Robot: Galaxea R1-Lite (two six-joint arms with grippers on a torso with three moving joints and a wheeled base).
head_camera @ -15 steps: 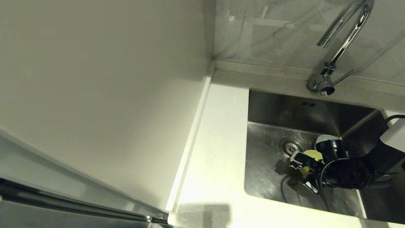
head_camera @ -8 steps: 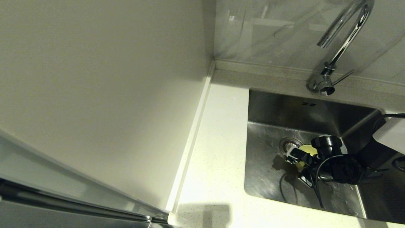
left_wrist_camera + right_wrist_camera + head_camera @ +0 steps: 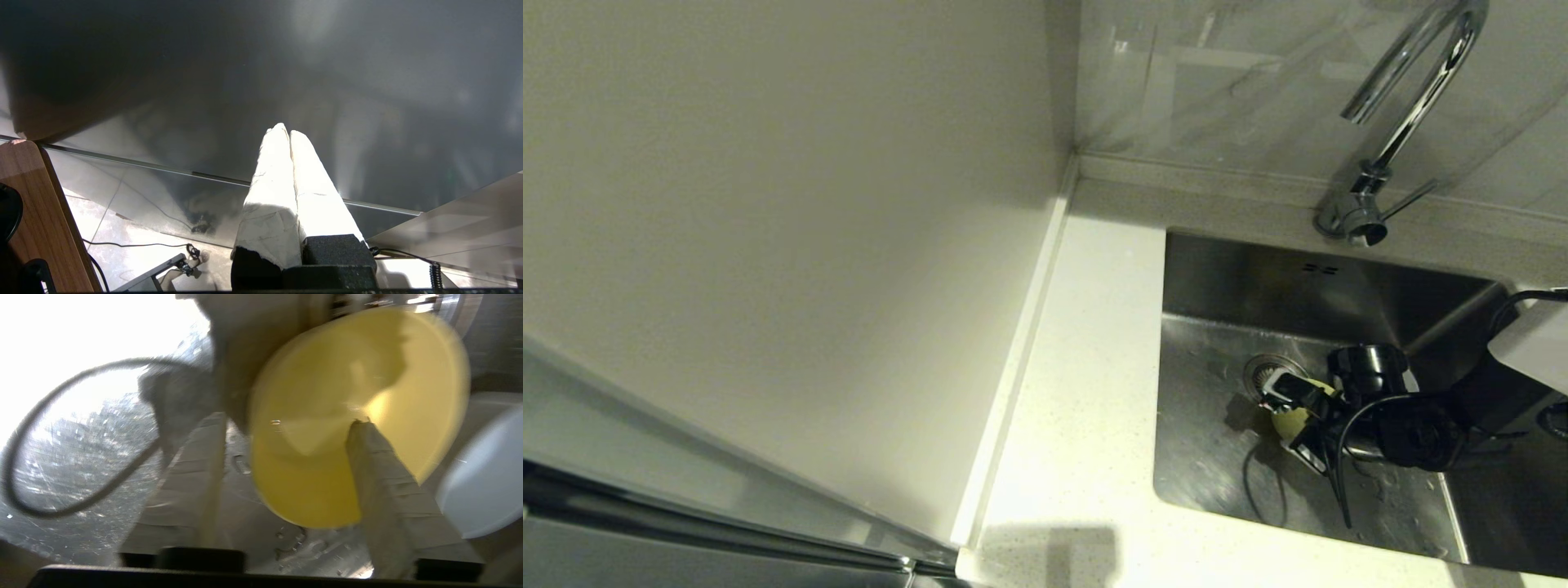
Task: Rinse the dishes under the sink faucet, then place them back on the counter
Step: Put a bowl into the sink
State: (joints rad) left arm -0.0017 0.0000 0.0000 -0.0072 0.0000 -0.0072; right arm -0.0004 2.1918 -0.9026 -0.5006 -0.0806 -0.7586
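The right claw (image 3: 1289,412) is down inside the sink (image 3: 1217,457), at about four o'clock from the round drain (image 3: 1264,374). In the right wrist view its two fingers (image 3: 192,473) stand fairly wide apart, and one of them lies inside the yellow-green bowl (image 3: 339,428), which sits open side up; the other finger is outside the bowl's wall. Whether the fingers actually pinch the rim cannot be told, since the bowl is smeared by motion blur. From the head view only a sliver of that bowl (image 3: 1289,422) shows beneath the claw and its black cable. Just beside it, at three o'clock, the pale grey-blue bowl (image 3: 482,486) is cut off by the picture's edge, and in the head view it is almost wholly hidden behind the wrist. Water drops fleck the sink floor.

The faucet (image 3: 1401,122) rises at twelve o'clock from the sink, its top cut off. The white speckled bench (image 3: 1078,367) lies at nine o'clock.

The left claw (image 3: 286,132) is parked well away, its fingers pressed together on nothing.
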